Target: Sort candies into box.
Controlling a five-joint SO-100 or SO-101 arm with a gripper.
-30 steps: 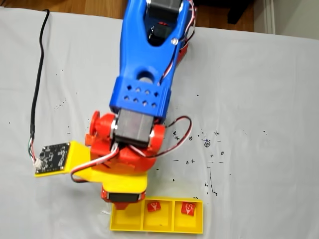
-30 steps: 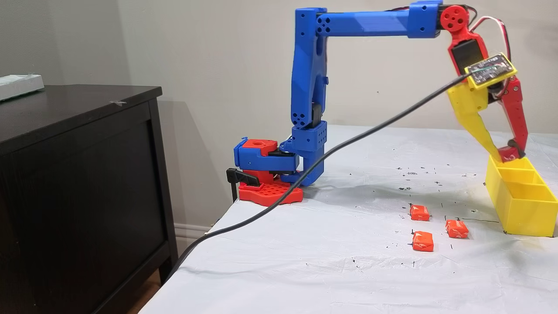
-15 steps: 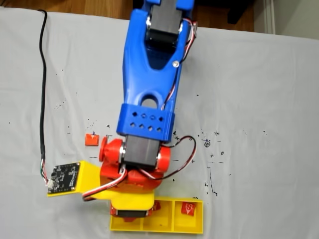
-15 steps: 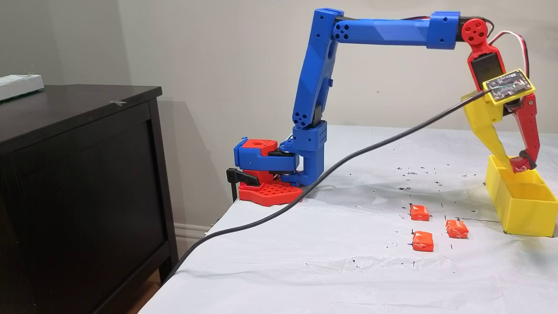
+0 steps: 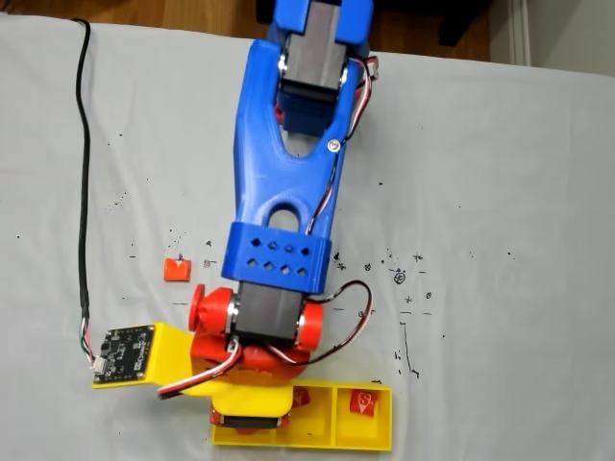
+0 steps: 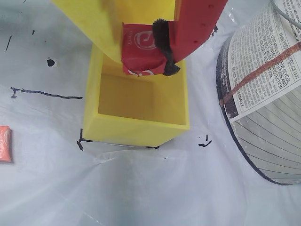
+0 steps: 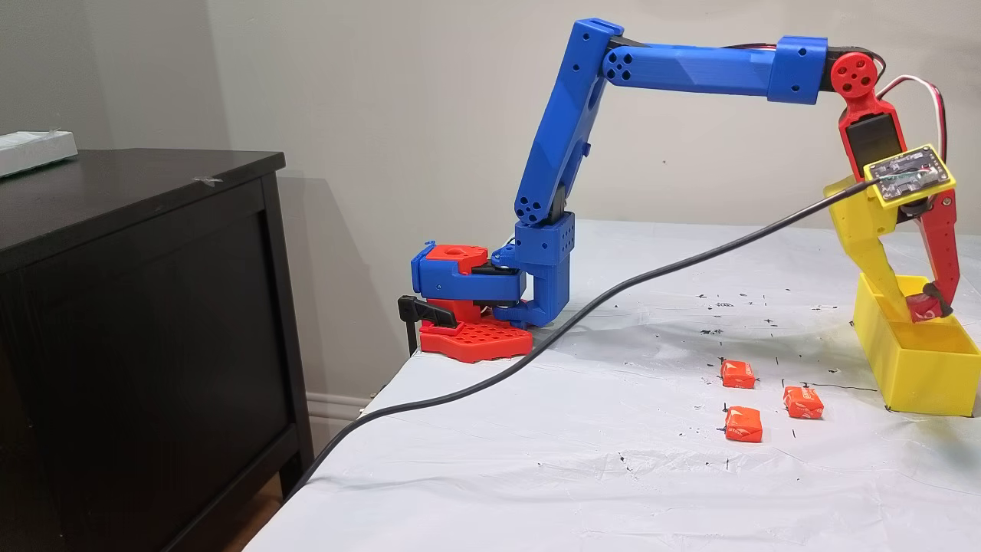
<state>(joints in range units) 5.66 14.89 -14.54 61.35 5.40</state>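
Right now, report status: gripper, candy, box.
Gripper shut on a red candy, over the yellow box. End compartment below it bare. Three candies wait on the table; nothing blocking.

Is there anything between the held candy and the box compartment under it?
Nothing visible. In the wrist view the gripper holds the candy right above an empty end compartment of the box, with only open space below it.
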